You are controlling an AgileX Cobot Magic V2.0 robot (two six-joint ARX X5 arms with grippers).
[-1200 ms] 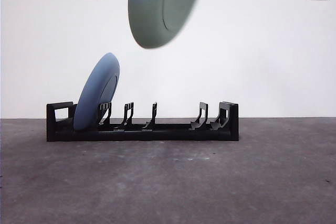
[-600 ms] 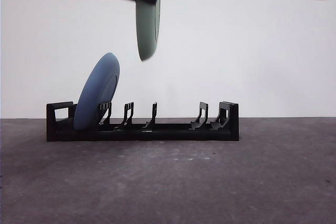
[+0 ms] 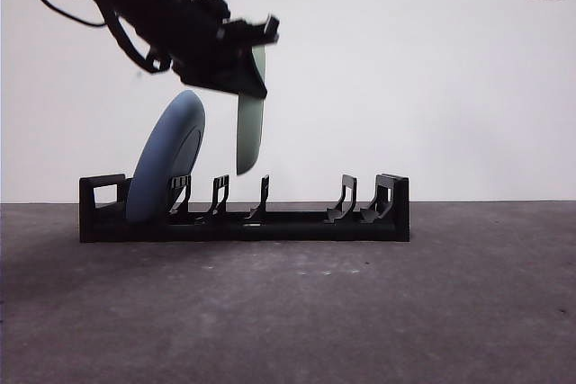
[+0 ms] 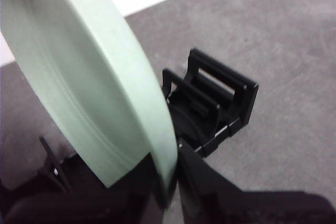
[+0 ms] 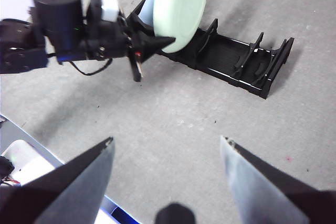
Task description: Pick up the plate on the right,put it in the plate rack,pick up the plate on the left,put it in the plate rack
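The desk has a rough dark grey top, and a plain white wall stands behind it. The long black plastic plate rack carries a smooth blue round plate, leaning at its left end. The left tool grips a matte pale green plate, held upright just above the rack's dividers. The right tool hangs open, well apart.

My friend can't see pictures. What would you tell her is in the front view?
A black robot gripper holds a pale green plate upright just above a long black plate rack on a grey table. A blue plate already leans in the rack's left end, with a white wall behind.
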